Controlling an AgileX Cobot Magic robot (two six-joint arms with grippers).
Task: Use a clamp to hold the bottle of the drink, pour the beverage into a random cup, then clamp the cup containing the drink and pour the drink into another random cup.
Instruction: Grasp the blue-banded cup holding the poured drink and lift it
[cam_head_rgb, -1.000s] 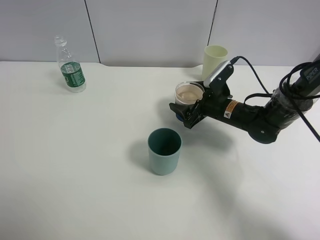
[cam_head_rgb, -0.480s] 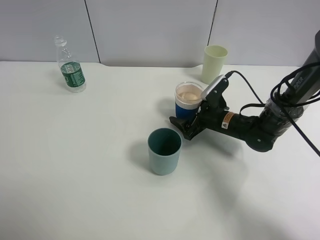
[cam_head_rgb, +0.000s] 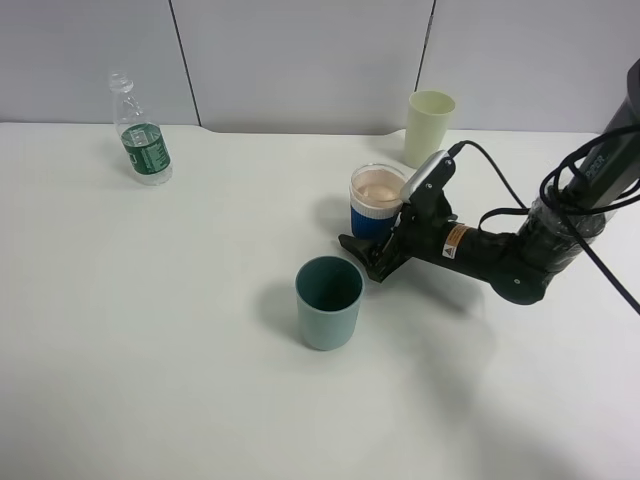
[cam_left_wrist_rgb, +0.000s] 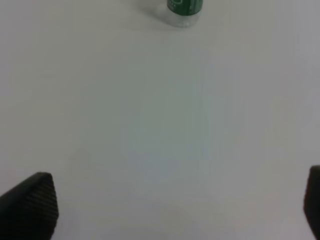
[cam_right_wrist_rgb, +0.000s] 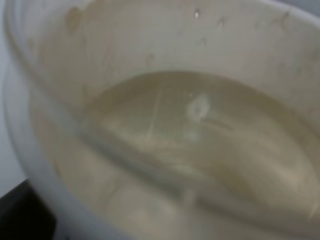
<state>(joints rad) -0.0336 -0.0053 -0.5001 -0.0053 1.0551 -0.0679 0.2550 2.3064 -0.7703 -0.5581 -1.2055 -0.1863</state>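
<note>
A white table (cam_head_rgb: 150, 380) runs back to pale grey wall panels (cam_head_rgb: 300, 60) — split by dark seams (cam_head_rgb: 184, 60).

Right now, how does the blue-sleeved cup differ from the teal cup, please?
The blue-sleeved cup is white with a blue band and pale peach inside; the teal cup is plain with a dark inside. The blue-sleeved cup holds clear liquid, while the teal cup looks empty. The right gripper's fingers clasp the blue-sleeved cup; the teal cup stands free. Both stand upright on the table.

Bright even light, soft shadows, wrist views blurred
</note>
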